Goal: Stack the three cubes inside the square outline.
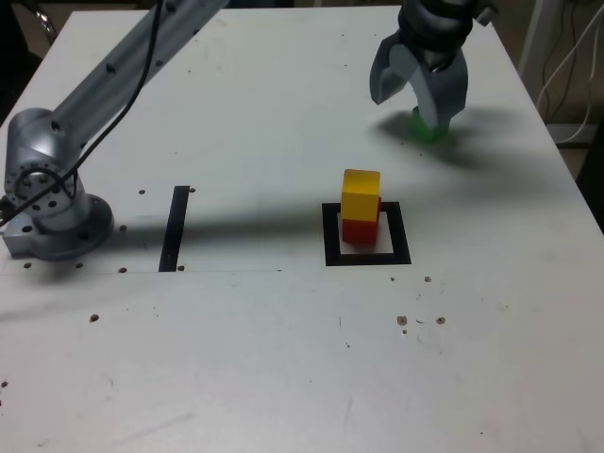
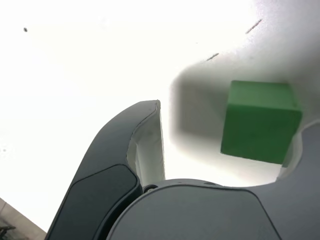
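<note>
Yellow cube (image 1: 360, 194) sat on red (image 1: 359, 232) inside black outline (image 1: 333, 259); green (image 2: 260, 125) remained unstacked. Fingers (image 1: 411, 95) gaped wide, gripping nothing.

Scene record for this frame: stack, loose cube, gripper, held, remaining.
stack: yellow cube on red cube
stack place: inside the square outline
loose cube: green cube, on the table
gripper: open, over the green cube
held: nothing
remaining: green cube not yet on the stack
</note>
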